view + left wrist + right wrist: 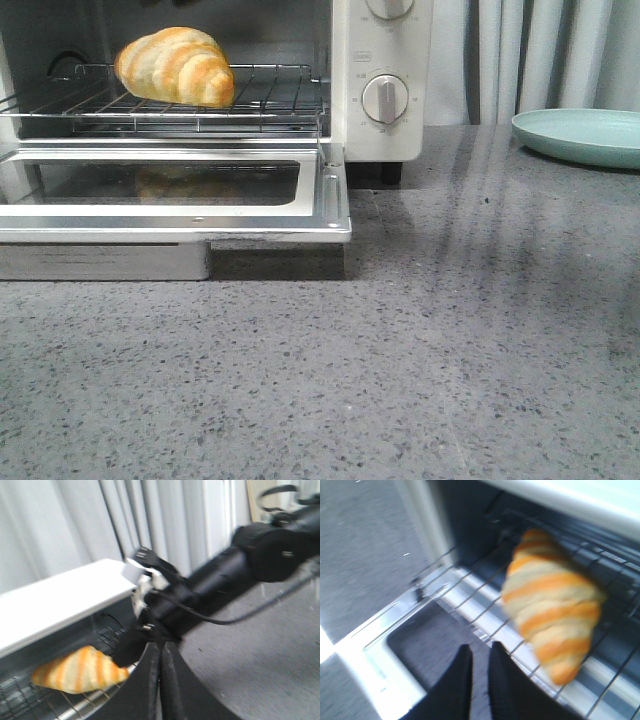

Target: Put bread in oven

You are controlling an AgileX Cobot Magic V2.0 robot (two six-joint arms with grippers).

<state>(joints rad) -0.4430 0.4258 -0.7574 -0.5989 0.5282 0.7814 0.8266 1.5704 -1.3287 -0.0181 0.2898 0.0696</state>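
Note:
The bread (175, 65), a golden croissant with cream stripes, lies on the wire rack (270, 100) inside the cream-white oven (385, 60), at the rack's left. The glass door (335, 190) hangs open and flat. Only part of a gripper shows at the top edge of the front view. In the right wrist view my right gripper (480, 650) is empty, its jaws a narrow gap apart, above the open door (365, 650) and just in front of the bread (552, 605). My left gripper (161, 647) is shut and empty, off to the side of the oven (60, 600), with the bread (77, 670) in sight.
A pale green plate (580, 135) sits at the back right on the grey speckled counter (420, 350). Grey curtains hang behind. My right arm (225, 580) reaches across in front of the oven in the left wrist view.

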